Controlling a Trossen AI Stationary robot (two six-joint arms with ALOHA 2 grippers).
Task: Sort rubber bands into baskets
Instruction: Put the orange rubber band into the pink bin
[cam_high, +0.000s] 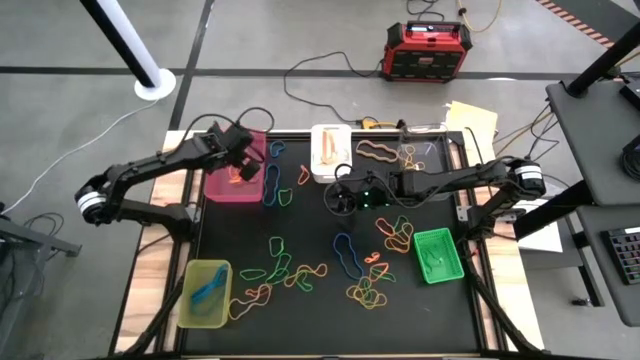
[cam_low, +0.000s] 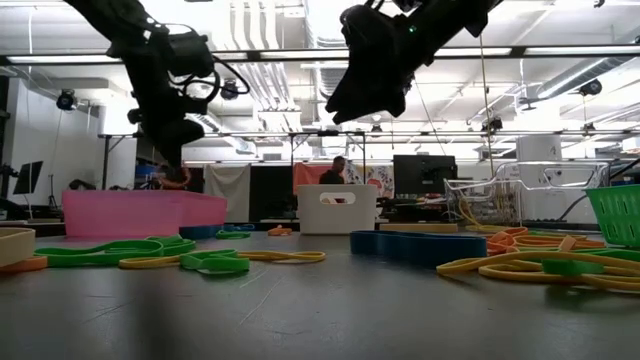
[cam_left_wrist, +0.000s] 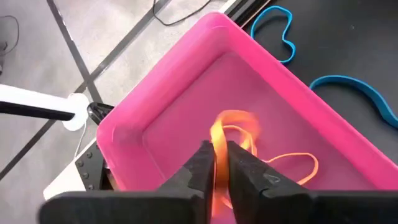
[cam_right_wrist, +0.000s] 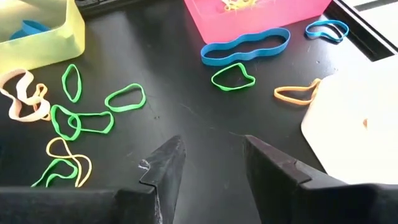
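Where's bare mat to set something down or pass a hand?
Free: the front strip near the mat edge, between the yellow-green basket and green basket; also the patch between the pink basket and the mid-mat bands. Crowded: the rubber bands across the middle and right-centre, and the back row around the white basket.

Left gripper (cam_high: 240, 160) hangs over the pink basket (cam_high: 222, 188).

1. The left arm reaches from 9 o'clock toward 11 o'clock; the left gripper (cam_high: 240, 160) hangs raised, fingers (cam_left_wrist: 200, 167) nearly together on an orange band.
2. The right arm stretches from 3 o'clock to the centre; the right gripper (cam_high: 342, 196) hovers, fingers (cam_right_wrist: 166, 162) spread apart, holding nothing.
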